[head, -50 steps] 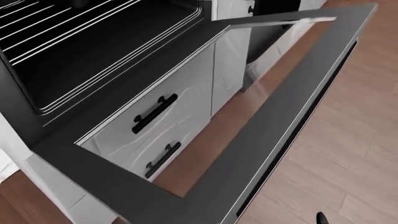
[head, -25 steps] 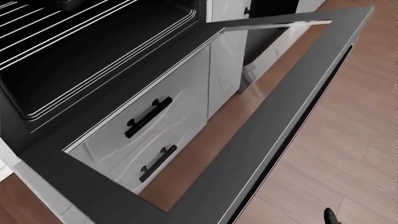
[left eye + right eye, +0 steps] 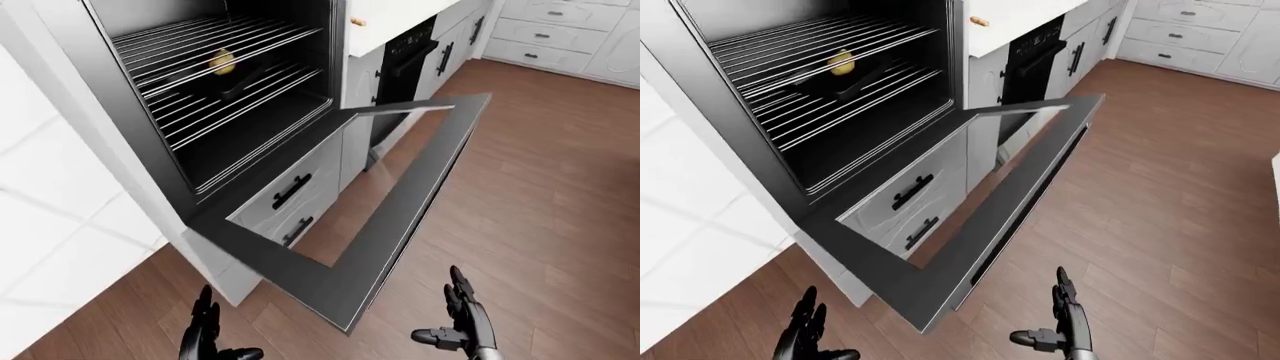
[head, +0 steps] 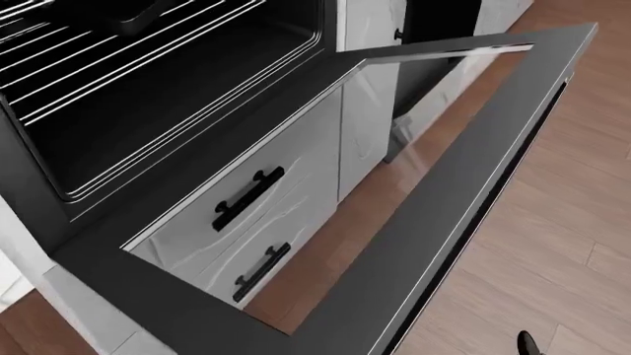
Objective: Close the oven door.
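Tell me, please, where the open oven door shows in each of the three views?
Left-eye view: oven door, centre, running diagonally toward the bottom.
Head view: fills centre and right.
Right-eye view: centre, slightly left.
Shared landmark: black drawer handle seen through the door's glass.

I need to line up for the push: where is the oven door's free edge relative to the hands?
In the left-eye view the open black glass-paned oven door hangs flat, its free corner at bottom centre above and between the left hand and right hand.

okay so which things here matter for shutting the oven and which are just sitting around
For the job: oven door, hanging open; left hand and right hand, both open below its edge.

Just there: yellow item on oven racks, cabinet drawers, wood floor.
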